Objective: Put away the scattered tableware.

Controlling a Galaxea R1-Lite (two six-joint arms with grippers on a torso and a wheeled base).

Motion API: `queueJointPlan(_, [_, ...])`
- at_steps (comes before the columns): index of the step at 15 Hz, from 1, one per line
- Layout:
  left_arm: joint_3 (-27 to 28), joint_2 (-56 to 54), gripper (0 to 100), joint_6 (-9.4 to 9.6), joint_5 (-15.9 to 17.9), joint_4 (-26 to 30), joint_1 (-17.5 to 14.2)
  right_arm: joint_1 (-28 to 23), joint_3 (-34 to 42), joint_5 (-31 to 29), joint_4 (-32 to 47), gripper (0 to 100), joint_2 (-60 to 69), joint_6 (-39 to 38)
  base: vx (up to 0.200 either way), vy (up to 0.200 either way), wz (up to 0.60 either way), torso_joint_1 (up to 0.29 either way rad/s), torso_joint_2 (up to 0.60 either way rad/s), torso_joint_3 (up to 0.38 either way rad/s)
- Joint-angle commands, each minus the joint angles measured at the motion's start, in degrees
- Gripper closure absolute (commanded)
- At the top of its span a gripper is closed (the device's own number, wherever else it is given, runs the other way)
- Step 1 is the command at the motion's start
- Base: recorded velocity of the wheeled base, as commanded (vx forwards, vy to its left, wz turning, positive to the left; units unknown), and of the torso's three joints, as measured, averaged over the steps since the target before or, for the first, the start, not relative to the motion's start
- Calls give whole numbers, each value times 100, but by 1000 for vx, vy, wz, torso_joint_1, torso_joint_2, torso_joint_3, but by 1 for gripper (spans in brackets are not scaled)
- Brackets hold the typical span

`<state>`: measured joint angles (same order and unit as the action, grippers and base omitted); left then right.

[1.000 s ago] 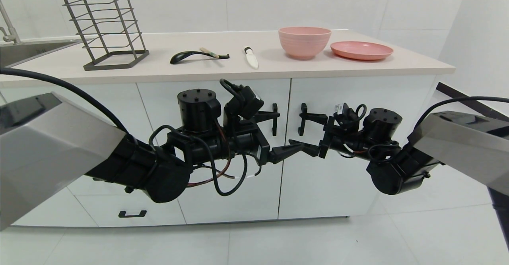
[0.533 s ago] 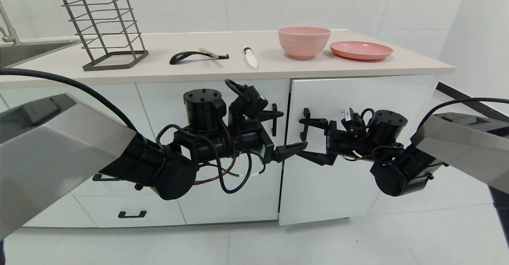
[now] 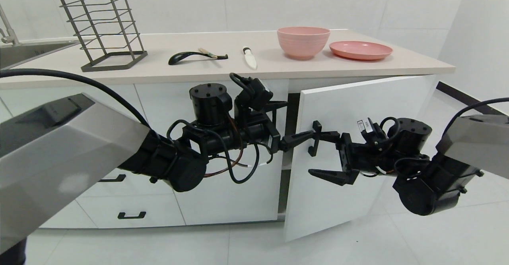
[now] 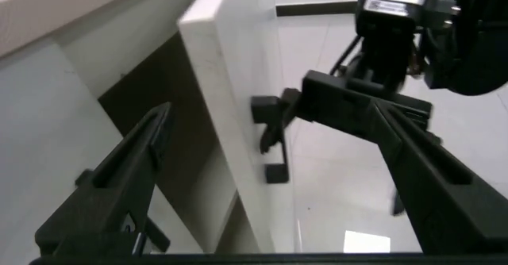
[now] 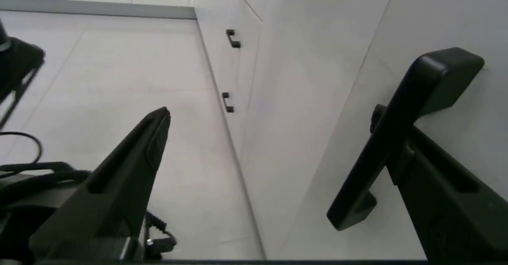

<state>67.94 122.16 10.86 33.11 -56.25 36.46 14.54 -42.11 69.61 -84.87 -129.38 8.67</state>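
The right gripper (image 3: 317, 154) gapes open, one finger hooked at the handle (image 3: 313, 144) of the cabinet door (image 3: 358, 138). The left gripper (image 3: 296, 121), also open, flanks the door edge. The hook could slip, or the fingers could clash. The pink bowl (image 3: 303, 41), pink plate (image 3: 360, 50), spoon (image 3: 187, 56) and knife (image 3: 250, 57) sit untouched on the countertop (image 3: 159, 72).

My head camera looks forward and down, bench (image 3: 222, 68) at twelve o'clock; both wrist cameras sit close against the cabinet door (image 3: 358, 98), shared by all.
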Motion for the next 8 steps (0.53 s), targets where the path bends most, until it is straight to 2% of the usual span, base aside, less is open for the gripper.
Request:
queueJointPlan(1, [176, 168, 0, -5, 3, -9, 63, 22, 431, 123, -56, 0, 238, 3, 0, 0, 0, 0, 0, 0])
queueJointPlan(3, [396, 352, 0, -5, 3, -9, 98, 22, 519, 176, -73, 0, 290, 3, 0, 0, 0, 0, 0, 0])
queueJointPlan(5, [818, 616, 0, -14, -147, -27, 151, 31, 598, 193, -82, 0, 308, 3, 0, 0, 0, 0, 0, 0])
queueJointPlan(8, [923, 695, 0, -304, -147, -150, 362, 49, 642, 202, -82, 0, 290, 12, 0, 0, 0, 0, 0, 0])
